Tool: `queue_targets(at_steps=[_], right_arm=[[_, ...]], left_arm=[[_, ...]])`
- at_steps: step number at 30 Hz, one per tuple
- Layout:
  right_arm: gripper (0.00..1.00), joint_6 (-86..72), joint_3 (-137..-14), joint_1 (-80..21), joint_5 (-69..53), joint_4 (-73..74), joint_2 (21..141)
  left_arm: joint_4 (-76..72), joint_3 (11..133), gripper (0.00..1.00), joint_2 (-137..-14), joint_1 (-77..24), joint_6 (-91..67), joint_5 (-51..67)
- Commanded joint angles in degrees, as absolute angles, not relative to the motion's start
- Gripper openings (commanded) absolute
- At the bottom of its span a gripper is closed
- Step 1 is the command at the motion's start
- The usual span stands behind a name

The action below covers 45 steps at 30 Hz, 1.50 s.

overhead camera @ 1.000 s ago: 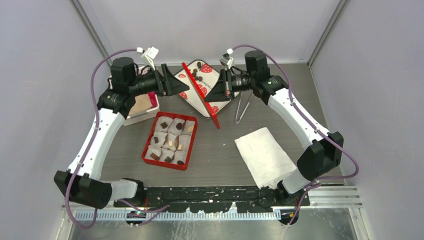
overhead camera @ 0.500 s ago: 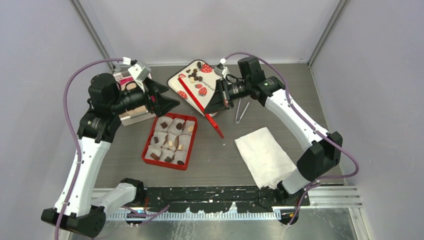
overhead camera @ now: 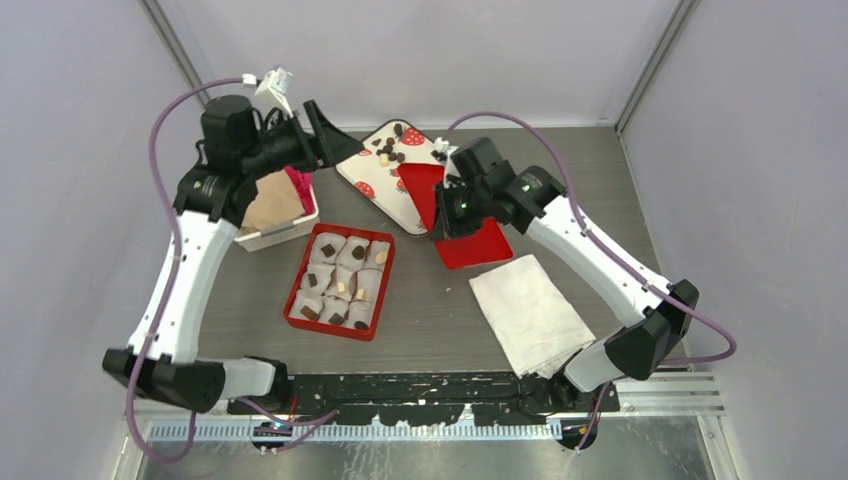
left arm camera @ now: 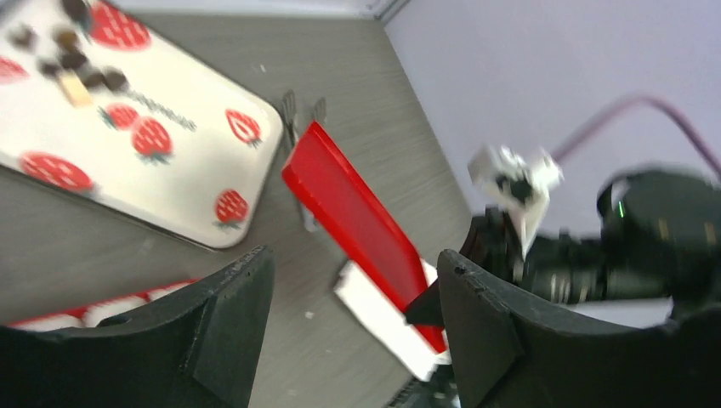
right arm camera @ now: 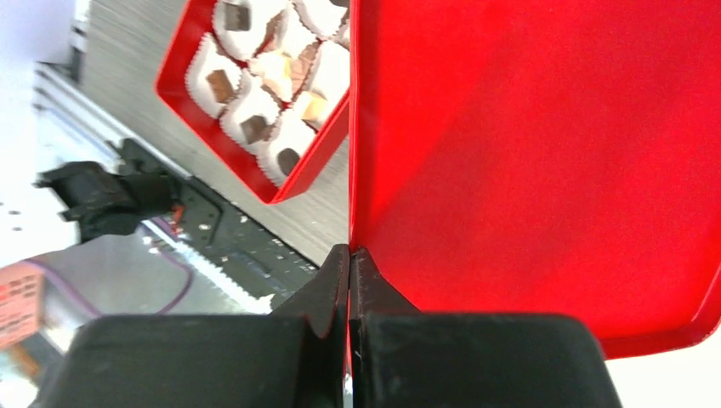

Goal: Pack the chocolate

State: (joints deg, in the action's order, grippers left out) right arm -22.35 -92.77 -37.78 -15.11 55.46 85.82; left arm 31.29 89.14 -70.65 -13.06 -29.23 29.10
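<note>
Right gripper (right arm camera: 349, 255) clamped on lid (right arm camera: 527, 153).
Lid held right of box (right arm camera: 173, 64); left gripper (overhead camera: 340, 143), jaws apart, beyond the box.

Grey worktop (overhead camera: 420, 300) with a red box (overhead camera: 297, 285) of white paper cups (overhead camera: 345, 262) near the middle, a strawberry-printed tray (overhead camera: 372, 182) behind it, a red lid (overhead camera: 465, 242) tilted beside the tray, a folded white cloth (overhead camera: 530, 312) to the right

White arms (overhead camera: 190, 280), black jaws, purple cables (overhead camera: 160, 118)
</note>
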Motion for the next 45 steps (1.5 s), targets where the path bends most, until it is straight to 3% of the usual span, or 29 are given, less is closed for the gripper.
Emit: queue_targets(at_steps=[1, 6, 13, 26, 32, 36, 43, 44, 45], right_arm=[[0.01, -20.73, -91.07, -43.86, 3.66, 48.59, 83.19], [0.01, -19.8, -91.07, -47.47, 9.02, 46.31, 85.25], [0.01, -19.5, -91.9, -48.29, 7.13, 44.59, 87.01], [0.01, -20.59, -92.73, -49.13, 3.11, 42.29, 88.36], [0.01, -21.58, -91.54, -49.48, -1.6, 42.99, 87.23], [0.01, -22.72, -89.83, -49.44, -4.61, 42.98, 86.6], [0.01, -25.32, -90.66, -49.42, -7.74, 42.08, 86.44], [0.07, -25.6, -90.77, -49.47, -7.01, 42.28, 86.22], [0.24, -25.3, -90.9, -49.45, -6.24, 42.47, 85.91]], left_arm=[[35.23, 91.41, 0.71, -76.72, -13.8, -47.94, 33.61], [36.41, 88.13, 0.76, -78.22, -16.48, -51.17, 30.71], [32.32, 82.31, 0.76, -80.63, -18.16, -55.0, 32.45], [29.01, 82.88, 0.73, -88.81, -22.69, -52.95, 31.88], [29.6, 84.53, 0.59, -90.86, -23.33, -50.97, 29.16], [29.41, 84.98, 0.35, -90.79, -24.02, -50.32, 28.27], [30.89, 85.83, 0.05, -91.08, -24.17, -51.08, 28.23], [31.45, 86.05, 0.03, -91.01, -24.17, -50.95, 27.92], [32.09, 86.35, 0.02, -90.93, -24.13, -50.77, 27.25]])
